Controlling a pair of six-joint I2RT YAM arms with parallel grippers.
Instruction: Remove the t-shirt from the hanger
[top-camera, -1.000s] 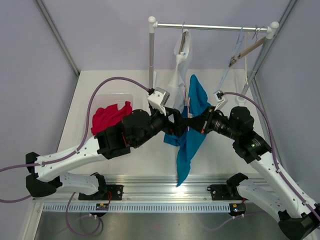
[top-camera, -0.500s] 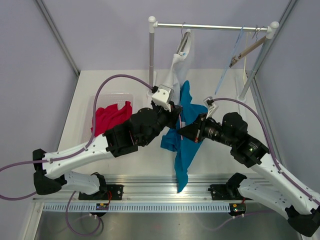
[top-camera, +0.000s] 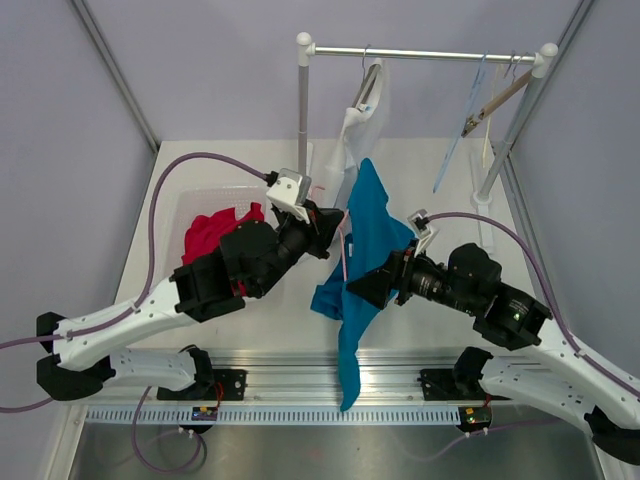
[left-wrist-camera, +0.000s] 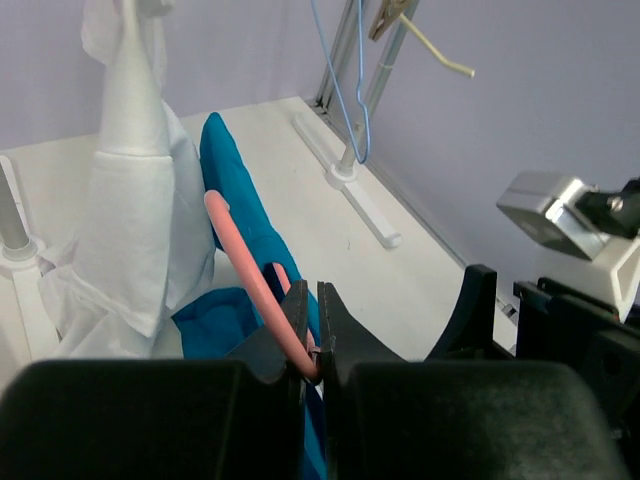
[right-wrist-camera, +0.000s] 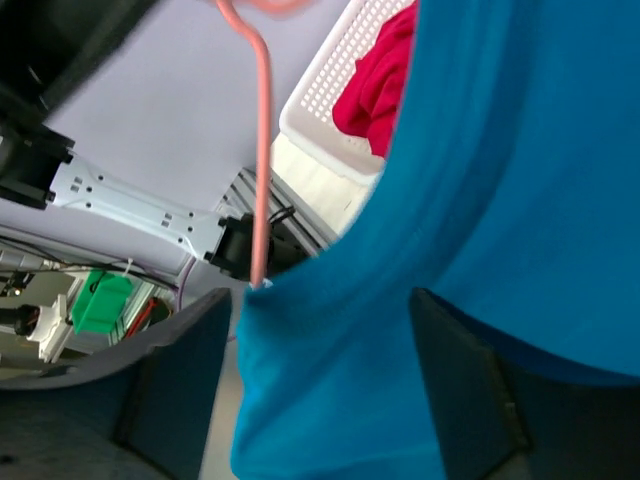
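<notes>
Centre of the top view: the blue t-shirt (top-camera: 368, 235) hangs above the bench (top-camera: 420, 180) from a pink hanger (left-wrist-camera: 248, 268), which the left pincer (left-wrist-camera: 318, 340) pinches between pressed-together fingers. The right pincer (right-wrist-camera: 320, 300) stands spread, the cloth lying across its gap but not clamped. Progress, as judged: the hanger is off the rail (top-camera: 430, 52) at the upper edge of the frame, but the t-shirt is not yet free of it. Drawing the cloth clear of the hanger is the part left.

Left arm (top-camera: 120, 320), right arm (top-camera: 575, 365): white shells, black joints. Purple cable (top-camera: 210, 155) along each. Left pincer (left-wrist-camera: 312, 310) matte black.
</notes>
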